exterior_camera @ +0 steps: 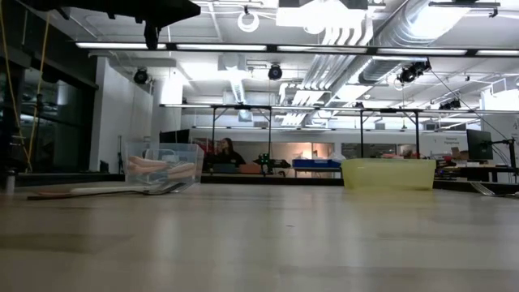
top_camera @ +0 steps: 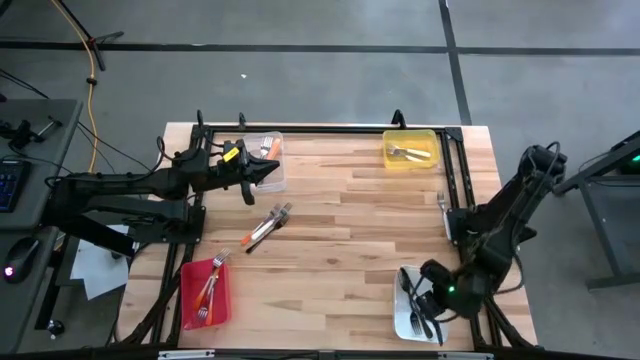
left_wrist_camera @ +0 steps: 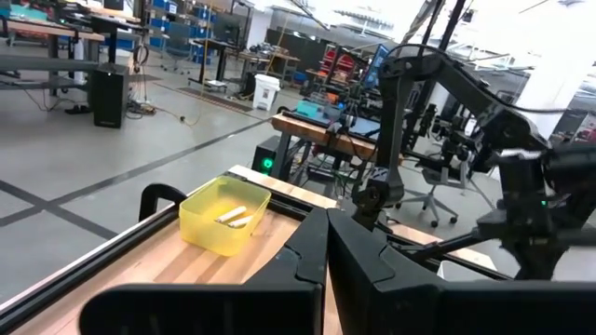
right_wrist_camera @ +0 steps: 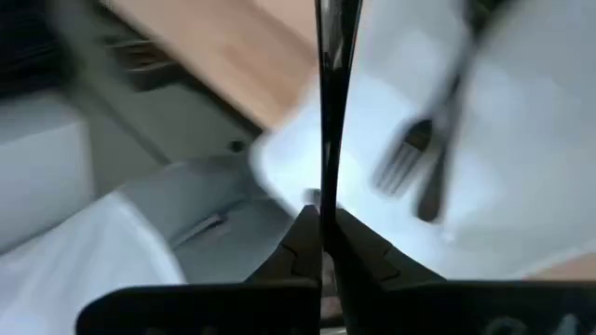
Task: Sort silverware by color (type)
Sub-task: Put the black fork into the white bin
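Loose silverware [top_camera: 268, 227] mid-table, most of the rest sorted in 4 bins

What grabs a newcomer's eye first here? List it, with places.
Four bins mark the table's corners: a yellow bin far right, a clear bin far left, a red bin near left, a white bin near right. Loose forks lie mid-table. The right pincer, shut on a dark utensil, hangs over the white bin.

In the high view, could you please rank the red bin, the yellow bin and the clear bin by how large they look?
1. Red bin, largest.
2. Clear bin, though the left arm hides part of it.
3. Yellow bin.
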You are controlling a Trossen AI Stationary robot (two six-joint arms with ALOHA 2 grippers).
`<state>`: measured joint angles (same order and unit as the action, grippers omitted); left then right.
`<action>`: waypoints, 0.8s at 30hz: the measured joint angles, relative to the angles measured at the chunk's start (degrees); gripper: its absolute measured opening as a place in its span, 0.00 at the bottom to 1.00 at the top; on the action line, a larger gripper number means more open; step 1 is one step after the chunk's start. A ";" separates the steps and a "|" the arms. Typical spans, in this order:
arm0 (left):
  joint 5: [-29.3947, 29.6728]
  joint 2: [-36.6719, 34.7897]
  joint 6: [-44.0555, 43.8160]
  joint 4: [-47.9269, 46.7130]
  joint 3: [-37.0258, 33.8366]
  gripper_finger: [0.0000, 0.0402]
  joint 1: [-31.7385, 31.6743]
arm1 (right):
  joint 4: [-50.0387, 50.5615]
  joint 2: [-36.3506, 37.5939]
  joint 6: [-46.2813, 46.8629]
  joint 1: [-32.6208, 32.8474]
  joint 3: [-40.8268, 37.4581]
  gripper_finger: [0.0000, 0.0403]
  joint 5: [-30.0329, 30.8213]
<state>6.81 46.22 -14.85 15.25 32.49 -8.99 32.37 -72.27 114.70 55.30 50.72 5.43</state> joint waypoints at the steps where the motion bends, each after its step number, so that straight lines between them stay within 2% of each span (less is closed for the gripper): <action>1: 0.02 0.00 0.00 0.02 0.00 0.00 0.00 | 0.44 -1.13 1.38 0.10 0.00 0.00 -1.15; 7: 0.04 0.00 -0.02 0.02 0.00 0.00 0.00 | 2.19 -5.69 4.82 -0.42 0.00 0.00 -2.87; 13: 0.07 0.00 -0.02 0.04 0.00 0.00 0.00 | 2.91 -6.27 4.66 -3.28 0.00 0.00 -2.81; 17: 0.05 0.00 -0.09 0.04 0.00 0.00 0.00 | 5.29 -6.40 1.29 -4.46 0.00 0.00 -7.38; 24: 0.04 0.00 -1.20 0.02 0.00 0.00 0.00 | 5.14 -6.58 -4.32 -4.58 0.00 0.00 -6.15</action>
<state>6.85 46.22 -16.05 15.27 32.49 -8.99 37.52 -78.85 110.38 50.72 50.72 -0.73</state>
